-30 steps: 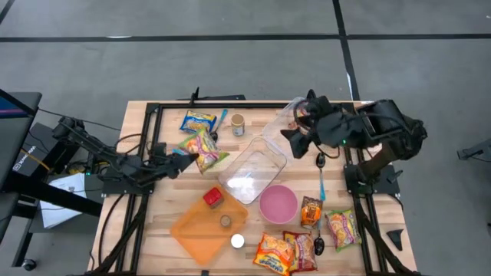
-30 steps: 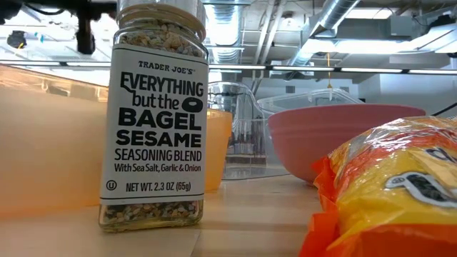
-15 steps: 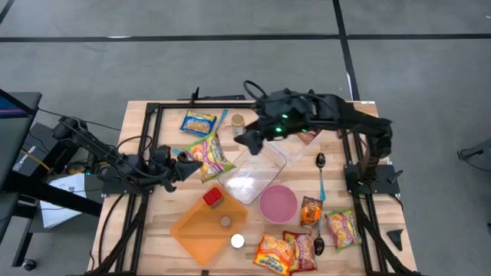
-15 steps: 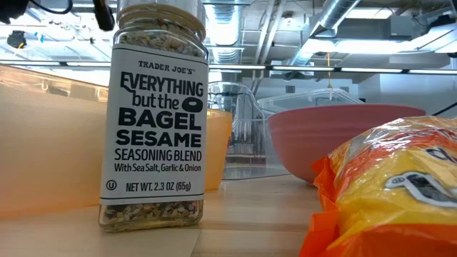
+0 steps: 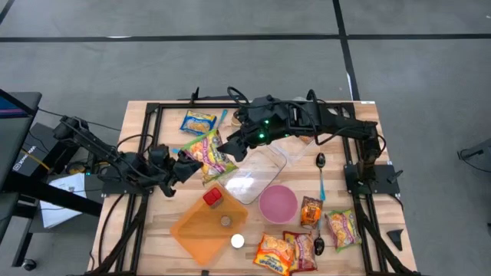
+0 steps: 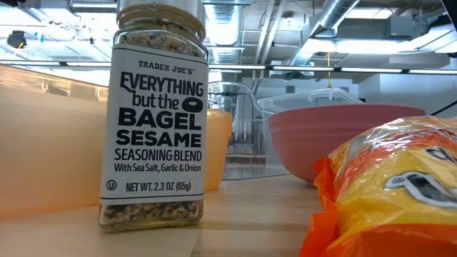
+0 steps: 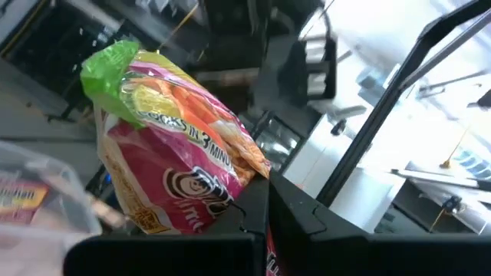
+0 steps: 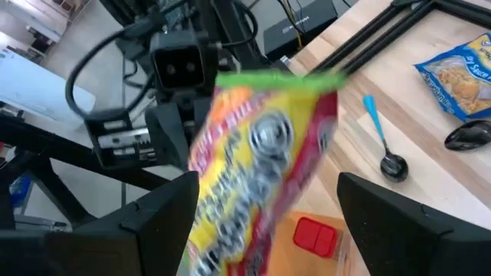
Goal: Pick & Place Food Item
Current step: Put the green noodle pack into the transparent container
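A pink, green and orange noodle packet (image 5: 209,152) hangs above the table's left-middle, with my left gripper (image 5: 184,163) shut on it. In the left wrist view the packet (image 7: 176,153) rises beyond the shut fingers (image 7: 265,192). My right gripper (image 5: 230,147) has reached across from the right and stands open at the packet's other end. In the right wrist view its two fingers (image 8: 268,184) stand on either side of the packet (image 8: 265,153). I cannot tell whether they touch it. My left gripper pinches the packet by its edge at the end nearest the table's left (image 7: 247,178), between its two fingers. The fingers come from the table's left, slanting upward. The packet is lifted clear of the table and sticks out tilted beyond the fingertips, toward my right gripper.
A clear container (image 5: 257,165), a pink bowl (image 5: 278,203) and an orange tray (image 5: 201,228) with a red item (image 5: 213,198) lie near the middle. A seasoning jar (image 6: 153,114) stands at the front. More packets (image 5: 288,249) and spoons (image 5: 321,161) lie at the right, and a blue packet (image 5: 198,121) at the back.
My right gripper has swung from the far right toward the table's left and come down to the packet, staying open. My left gripper has risen and tipped upward with a roll. The packet has lifted and turned toward the right gripper.
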Tool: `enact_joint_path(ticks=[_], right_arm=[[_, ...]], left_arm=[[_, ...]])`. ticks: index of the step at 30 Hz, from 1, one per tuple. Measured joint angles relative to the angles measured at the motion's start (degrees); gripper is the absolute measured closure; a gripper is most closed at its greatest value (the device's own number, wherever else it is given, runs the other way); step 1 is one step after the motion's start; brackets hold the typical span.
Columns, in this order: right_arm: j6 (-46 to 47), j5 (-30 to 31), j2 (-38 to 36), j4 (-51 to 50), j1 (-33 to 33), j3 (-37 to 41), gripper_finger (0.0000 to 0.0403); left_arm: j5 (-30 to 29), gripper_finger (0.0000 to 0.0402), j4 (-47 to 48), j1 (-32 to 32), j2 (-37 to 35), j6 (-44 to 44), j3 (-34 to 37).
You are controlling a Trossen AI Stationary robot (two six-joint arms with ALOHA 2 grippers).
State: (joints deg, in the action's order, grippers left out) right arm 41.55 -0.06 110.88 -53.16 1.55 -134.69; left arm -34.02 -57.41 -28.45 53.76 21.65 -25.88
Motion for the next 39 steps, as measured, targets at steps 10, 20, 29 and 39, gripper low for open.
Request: enact_joint_path(ticks=[10, 20, 29, 39], right_arm=[[1.6, 0.3, -0.3, 2.2, 0.0, 0.0, 0.0097], [2.0, -1.4, 0.0, 3.1, 0.0, 0.0, 0.0114], [1.9, -1.4, 0.0, 4.4, 0.0, 0.0, 0.0133], [1.5, -2.2, 0.0, 6.1, -0.1, 0.0, 0.0134]], left_arm=[[1.6, 0.0401, -2.6, 0.0, 0.0, -4.8, -0.1], [1.5, 0.0401, -4.6, 0.0, 0.0, -6.7, -0.1], [1.5, 0.0401, -5.6, 0.0, 0.0, -7.7, -0.4], [1.6, 0.0401, -5.4, 0.0, 0.0, -7.9, -0.6]])
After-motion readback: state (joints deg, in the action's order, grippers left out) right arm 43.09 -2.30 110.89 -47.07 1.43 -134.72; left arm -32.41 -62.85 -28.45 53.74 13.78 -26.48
